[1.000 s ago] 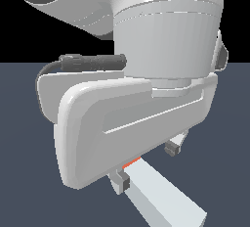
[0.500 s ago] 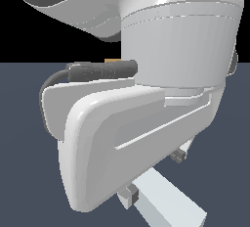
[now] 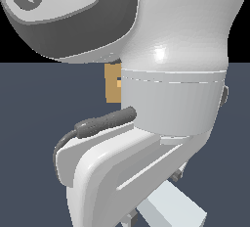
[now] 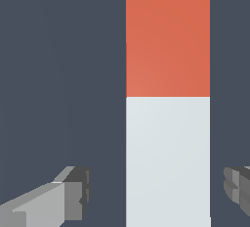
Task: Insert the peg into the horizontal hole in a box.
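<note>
There is one peg (image 4: 168, 99), a square bar with an orange-red end and a white remainder, lying flat on the dark floor, and one tan box (image 3: 113, 84), of which only a sliver shows behind the arm in the exterior view. The arm fills most of the exterior view, wrist pointing down over the peg's white part (image 3: 171, 211). The gripper (image 4: 158, 192) is spread wide, one finger (image 4: 73, 192) on each side of the white section, clear of it and holding nothing.

Dark slate floor (image 3: 29, 123); peg (image 4: 167, 99) flat on it; box (image 3: 113, 85) beyond.
</note>
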You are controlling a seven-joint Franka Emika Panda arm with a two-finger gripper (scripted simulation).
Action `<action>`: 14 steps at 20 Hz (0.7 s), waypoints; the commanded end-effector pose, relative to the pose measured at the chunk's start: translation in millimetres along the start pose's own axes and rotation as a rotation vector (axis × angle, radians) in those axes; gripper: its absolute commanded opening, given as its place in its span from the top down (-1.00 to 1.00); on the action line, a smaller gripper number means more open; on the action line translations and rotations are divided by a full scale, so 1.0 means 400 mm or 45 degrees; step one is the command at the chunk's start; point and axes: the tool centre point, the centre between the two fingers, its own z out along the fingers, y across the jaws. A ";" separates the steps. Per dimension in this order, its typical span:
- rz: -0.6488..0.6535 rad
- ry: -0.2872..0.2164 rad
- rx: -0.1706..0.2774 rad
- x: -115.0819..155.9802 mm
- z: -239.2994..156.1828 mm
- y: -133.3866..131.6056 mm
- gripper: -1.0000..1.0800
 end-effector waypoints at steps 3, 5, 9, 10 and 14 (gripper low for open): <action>-0.001 -0.001 0.000 -0.001 0.034 0.001 -0.92; -0.001 -0.001 0.000 -0.003 0.035 0.002 -0.92; -0.001 -0.001 0.000 -0.003 0.035 0.002 1.00; -0.001 -0.001 0.000 -0.003 0.035 0.002 1.00; -0.001 -0.001 0.000 -0.003 0.035 0.002 1.00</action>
